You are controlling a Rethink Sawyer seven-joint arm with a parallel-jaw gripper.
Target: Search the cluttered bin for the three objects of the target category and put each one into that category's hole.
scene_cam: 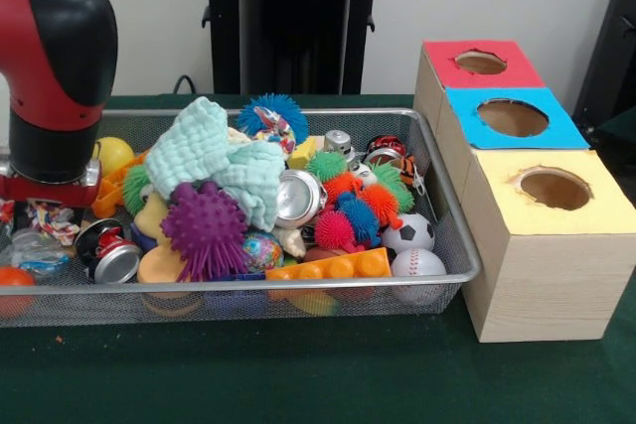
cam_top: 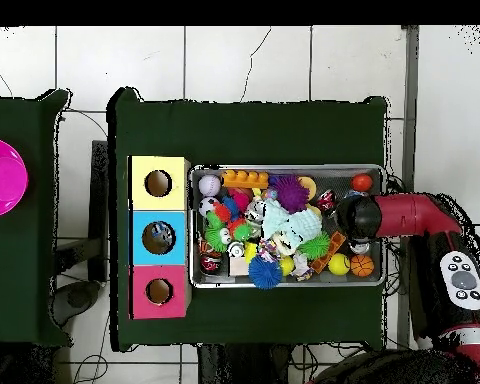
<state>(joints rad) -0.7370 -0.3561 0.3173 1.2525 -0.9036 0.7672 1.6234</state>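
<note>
Arm lowered over one end of the cluttered bin (scene_cam: 452,230)

The hand itself is hidden behind the red-and-black arm (scene_cam: 50,67), so its opening cannot be told. A clear bottle (scene_cam: 38,250) lies below it; the blue-topped hole (scene_cam: 512,117) sits beside the bin.

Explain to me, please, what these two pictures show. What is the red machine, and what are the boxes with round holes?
The red and black robot arm is reaching down over one end of a silver wire-mesh basket full of toys, cans and a mint-green cloth. One picture looks across the green table at the robot; the other looks straight down. Beside the basket stands a row of pale wooden boxes topped red, blue and yellow, each with a round hole. Its gripper is hidden among the toys, so I cannot tell whether it holds anything.
</note>
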